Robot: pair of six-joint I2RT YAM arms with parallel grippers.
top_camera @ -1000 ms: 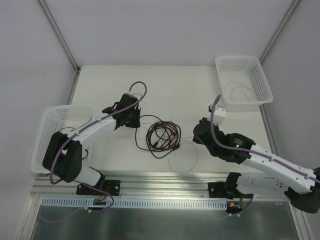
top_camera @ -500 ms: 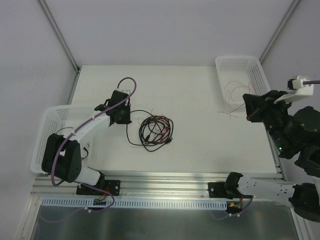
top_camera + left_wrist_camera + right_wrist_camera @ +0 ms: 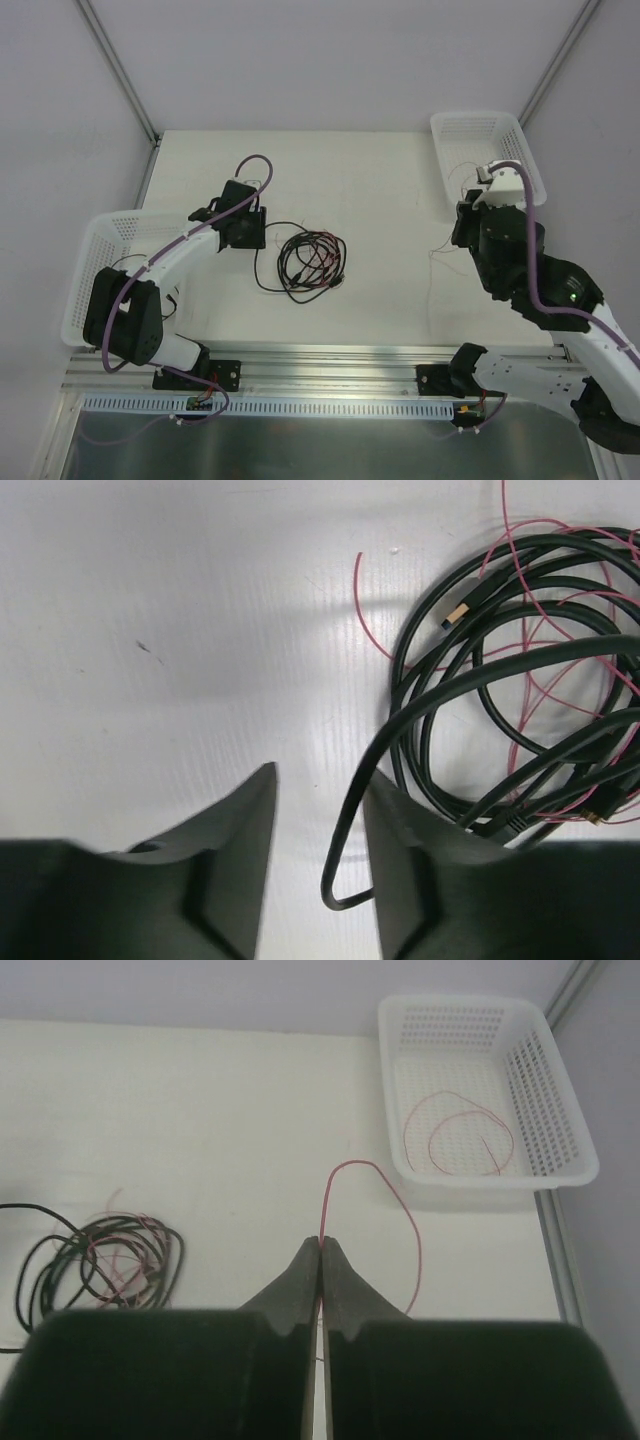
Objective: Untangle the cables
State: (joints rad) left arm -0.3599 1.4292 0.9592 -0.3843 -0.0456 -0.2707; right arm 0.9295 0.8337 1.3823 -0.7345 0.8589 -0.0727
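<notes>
The cables (image 3: 312,262) lie in a looped bundle on the white table: several black ones with small plug ends and fine red wire threaded through. The bundle also shows in the left wrist view (image 3: 520,650) and the right wrist view (image 3: 100,1260). My left gripper (image 3: 262,232) is open just left of the bundle, and one black cable loop (image 3: 345,830) runs between its fingers without being pinched. My right gripper (image 3: 321,1243) is shut on a separate thin red wire (image 3: 415,1240), held above the table near the right basket (image 3: 487,130).
The right white basket (image 3: 560,1110) at the back right holds a coiled red wire (image 3: 470,1125). A second white basket (image 3: 95,260) sits at the table's left edge under my left arm. Metal rail runs along the near edge.
My right gripper left the bundle with a red wire, swung up over the right basket, and has come back down and left, still pinching the wire. My left gripper and the bundle shifted left, then stayed.
</notes>
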